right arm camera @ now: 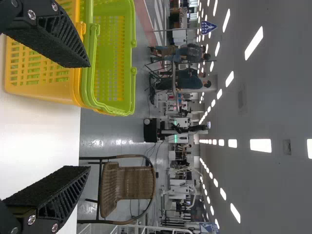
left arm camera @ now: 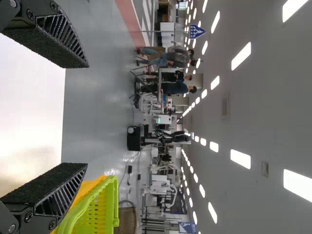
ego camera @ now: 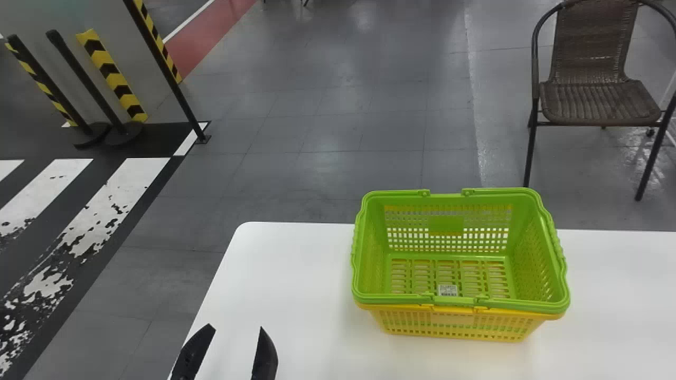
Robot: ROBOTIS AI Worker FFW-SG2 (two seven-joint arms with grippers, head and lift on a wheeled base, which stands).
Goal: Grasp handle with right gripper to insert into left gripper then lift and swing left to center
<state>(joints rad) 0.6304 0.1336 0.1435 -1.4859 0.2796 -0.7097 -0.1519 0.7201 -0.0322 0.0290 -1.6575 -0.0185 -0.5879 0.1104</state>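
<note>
left gripper: (ego camera: 236,330) at the near left part of the table, jaws wide apart, nothing held.
right gripper: (right arm camera: 89,116) jaws wide apart too, nothing held. basket sits to its left and farther out; its left finger (right arm camera: 48,36) overlaps the basket in the right wrist view, contact: can't tell.
basket: green basket (ego camera: 446,224) nested in yellow basket (ego camera: 449,324), upright on the white table (ego camera: 296,274), right of and farther than the left gripper, well apart from it. outside both pairs of jaws.
handles: green handle (ego camera: 388,301) folded down along the near rim, not between either gripper's fingers. yellow one under it hard to make out.
far edge: basket is close to the table's far edge, its far rim seen against the floor (ego camera: 338,132). overhang: can't tell.
left edge: runs from the far corner down toward the left gripper, well apart from the basket.
room left: bare white top between left gripper and basket, good for a sideways move.
room near and right: white top on the near side of the stack and more off to its right.
beyond table: wicker chair (ego camera: 599,100) on the floor, far right. striped posts (ego camera: 111,76) far left, well off the table.
</note>
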